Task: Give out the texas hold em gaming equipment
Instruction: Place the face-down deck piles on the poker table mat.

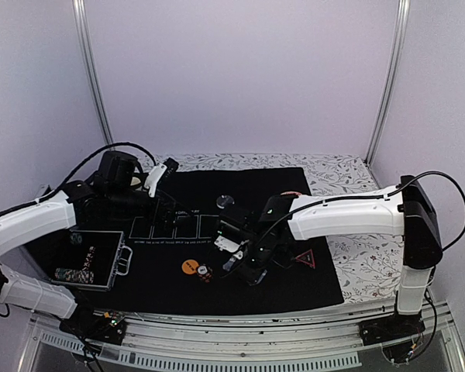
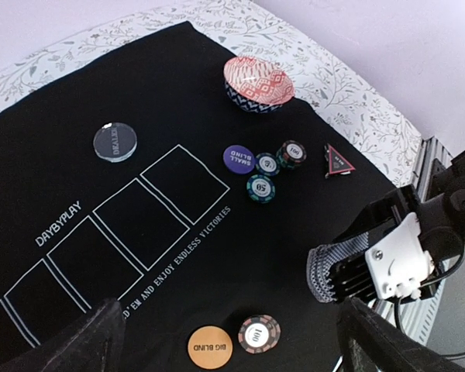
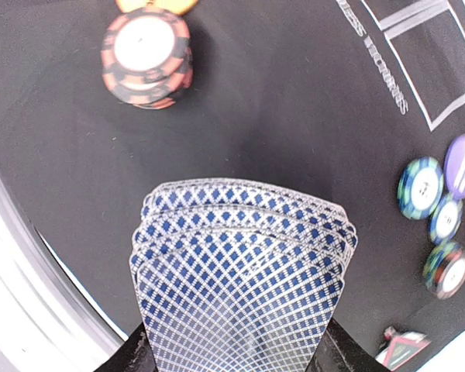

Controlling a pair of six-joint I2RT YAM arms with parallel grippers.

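My right gripper (image 3: 236, 345) is shut on a bent stack of blue-patterned playing cards (image 3: 240, 271) and holds it just above the black mat, near its front edge (image 1: 239, 260). A brown striped chip stack (image 3: 146, 56) and an orange BIG BLIND disc (image 2: 210, 347) lie just left of it. A purple SMALL BLIND disc (image 2: 238, 158), three green chip stacks (image 2: 261, 187) and a red-edged triangle marker (image 2: 337, 161) lie further right. A clear dealer disc (image 2: 115, 142) lies at the mat's far side. My left gripper (image 2: 229, 325) is open and empty, raised over the mat's left part (image 1: 164, 172).
A red patterned bowl (image 2: 258, 84) stands at the mat's far right. An open metal case (image 1: 93, 260) with chips sits at the left front. The black mat (image 1: 310, 287) bears printed card boxes (image 2: 139, 225). The patterned tablecloth (image 1: 356, 263) shows to the right.
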